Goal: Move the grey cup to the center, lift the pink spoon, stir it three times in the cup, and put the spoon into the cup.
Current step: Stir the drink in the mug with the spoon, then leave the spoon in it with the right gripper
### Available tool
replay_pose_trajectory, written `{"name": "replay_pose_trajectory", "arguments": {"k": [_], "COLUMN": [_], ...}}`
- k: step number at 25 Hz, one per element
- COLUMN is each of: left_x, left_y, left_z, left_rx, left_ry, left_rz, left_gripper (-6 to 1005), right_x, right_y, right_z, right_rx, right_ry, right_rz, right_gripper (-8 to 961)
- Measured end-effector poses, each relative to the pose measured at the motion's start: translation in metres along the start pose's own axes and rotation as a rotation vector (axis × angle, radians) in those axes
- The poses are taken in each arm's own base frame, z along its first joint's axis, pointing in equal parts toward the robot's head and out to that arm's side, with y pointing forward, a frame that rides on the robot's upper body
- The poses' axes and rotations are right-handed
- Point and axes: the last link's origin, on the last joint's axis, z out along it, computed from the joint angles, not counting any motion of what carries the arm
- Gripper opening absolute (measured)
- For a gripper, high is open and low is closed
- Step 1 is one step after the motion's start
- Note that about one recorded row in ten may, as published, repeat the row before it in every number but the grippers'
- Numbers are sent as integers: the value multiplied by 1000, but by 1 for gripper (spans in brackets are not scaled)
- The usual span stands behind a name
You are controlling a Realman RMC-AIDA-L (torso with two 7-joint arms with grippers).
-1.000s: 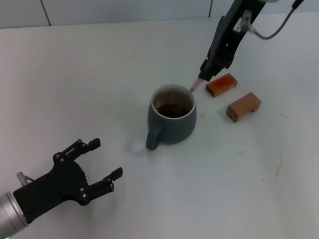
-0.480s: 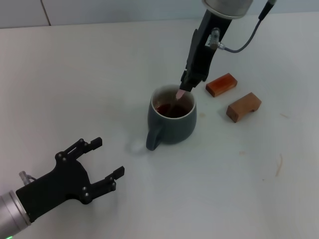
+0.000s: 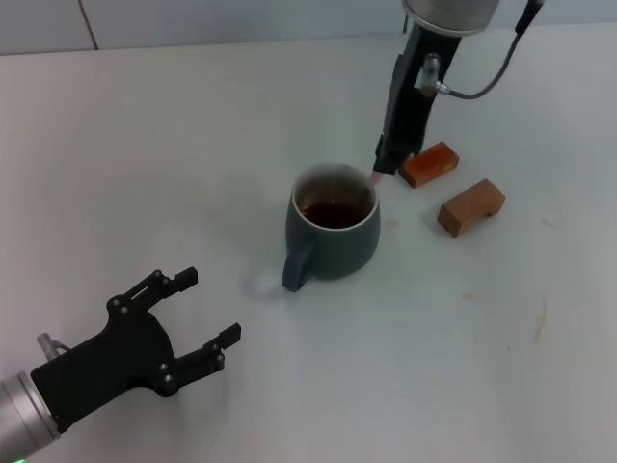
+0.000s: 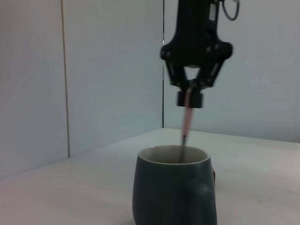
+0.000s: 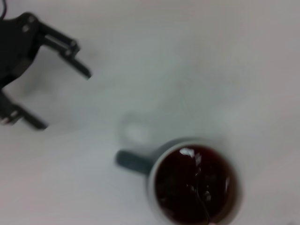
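The right gripper [image 3: 383,166] hangs over the far right rim of the grey cup [image 3: 331,236], its fingers clamped on the top of the pink spoon [image 4: 186,119]; the spoon's long axis runs nearly upright, handle up in the grip and metal end pointing down into the dark brown liquid [image 5: 194,184]. The cup stands mid-table, its handle pointing near and left; two brown wooden blocks [image 3: 451,185] lie just right of it. The left gripper [image 3: 183,321] rests at the near left, well apart, fingers spread apart.

Grey cup [image 3: 333,236] upright w/ dark liquid, pink spoon [image 4: 186,117] dipped in
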Motion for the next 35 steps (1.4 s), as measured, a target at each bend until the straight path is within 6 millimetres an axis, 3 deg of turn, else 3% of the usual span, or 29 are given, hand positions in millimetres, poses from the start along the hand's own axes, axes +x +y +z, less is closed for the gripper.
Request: {"name": "replay_pose_trajectory", "arguments": {"k": [5,12,26,35], "left_x": [0,0,0,0], "left_y": [0,0,0,0], "left_z": [0,0,-1,0], "left_rx": [-1,-1,4,1], "left_ry": [0,0,2,-1], "left_rz": [0,-1,-2,-2], "left_gripper": [844,844,844,844], "right_x": [-4,-14,-7,-20], "right_y": [10,4,5,11], "right_z": [-2,-2,-3,-4], "right_rx": [-40,9,16,-12], "right_ry": [8,-42,45,-25], "right_rz": [-51,-51,-72,-126], "right_gripper": [115,114,115,114]}}
